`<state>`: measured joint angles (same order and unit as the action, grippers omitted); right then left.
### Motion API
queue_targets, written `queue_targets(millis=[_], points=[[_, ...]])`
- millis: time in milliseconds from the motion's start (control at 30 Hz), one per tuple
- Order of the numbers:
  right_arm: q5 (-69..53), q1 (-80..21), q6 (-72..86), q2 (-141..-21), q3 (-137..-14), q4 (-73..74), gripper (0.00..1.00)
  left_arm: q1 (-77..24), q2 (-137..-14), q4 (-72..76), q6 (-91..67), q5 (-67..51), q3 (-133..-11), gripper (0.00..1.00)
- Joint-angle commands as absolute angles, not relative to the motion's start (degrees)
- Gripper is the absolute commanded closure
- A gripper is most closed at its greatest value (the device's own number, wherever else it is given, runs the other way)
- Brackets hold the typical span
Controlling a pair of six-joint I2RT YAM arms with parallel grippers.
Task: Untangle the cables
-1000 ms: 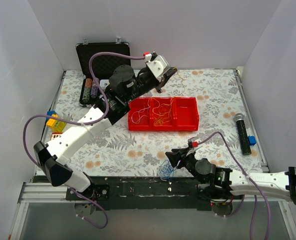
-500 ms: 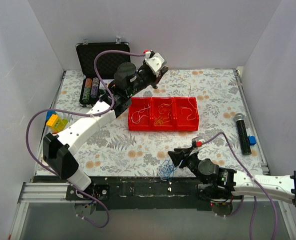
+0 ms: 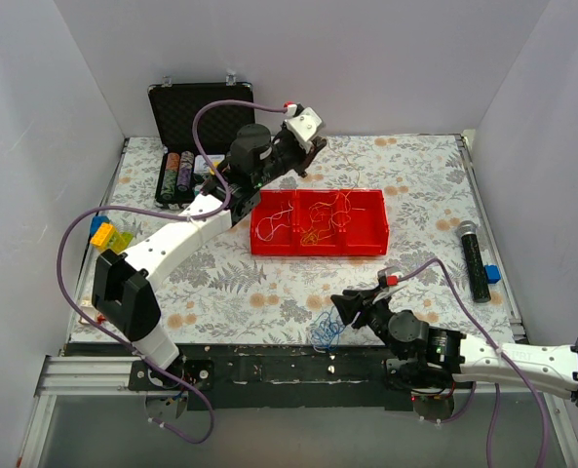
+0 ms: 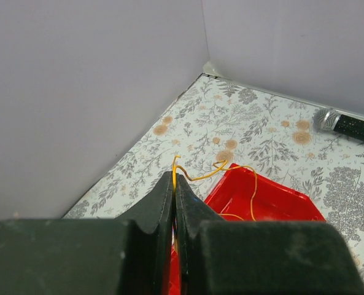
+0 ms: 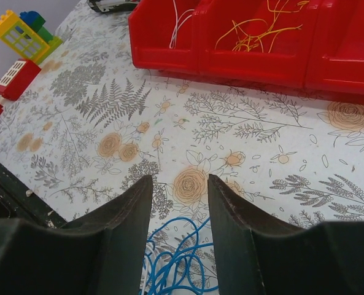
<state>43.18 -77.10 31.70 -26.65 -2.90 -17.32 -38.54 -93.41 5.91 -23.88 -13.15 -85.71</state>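
My left gripper (image 3: 315, 153) is raised behind the red three-compartment tray (image 3: 318, 251) and is shut on a thin yellow cable (image 4: 231, 167), which trails down into the tray (image 4: 274, 198). White (image 3: 272, 220) and yellow-orange (image 3: 314, 234) cables lie in the tray's compartments. A blue cable bundle (image 3: 324, 333) with a little white in it lies at the table's near edge. My right gripper (image 3: 340, 306) is open just above it. In the right wrist view the blue loops (image 5: 183, 265) lie between and below the fingers (image 5: 123, 215).
An open black case (image 3: 201, 102) with coloured cylinders (image 3: 179, 172) stands at the back left. Toy blocks (image 3: 108, 237) sit by the left wall, also in the right wrist view (image 5: 23, 34). A microphone (image 3: 474, 258) and a blue block (image 3: 491, 274) lie at the right.
My left gripper has drawn back to the left with the yellow cable, and the cable's loop has dropped lower over the tray. The right gripper has barely moved.
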Motion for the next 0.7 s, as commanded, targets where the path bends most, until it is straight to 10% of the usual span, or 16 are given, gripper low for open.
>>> queue_targets(millis=[0,667], points=[[44.3,-77.1,32.6,-27.6,2.2,-18.1,0.51,-38.8,-91.6,8.6,-25.2,-14.5,-87.8,1.0],[44.1,-77.0,32.8,-28.5,2.2,-18.5,0.52,-38.8,-88.7,7.1,-24.0,-14.9,-85.5,1.0]])
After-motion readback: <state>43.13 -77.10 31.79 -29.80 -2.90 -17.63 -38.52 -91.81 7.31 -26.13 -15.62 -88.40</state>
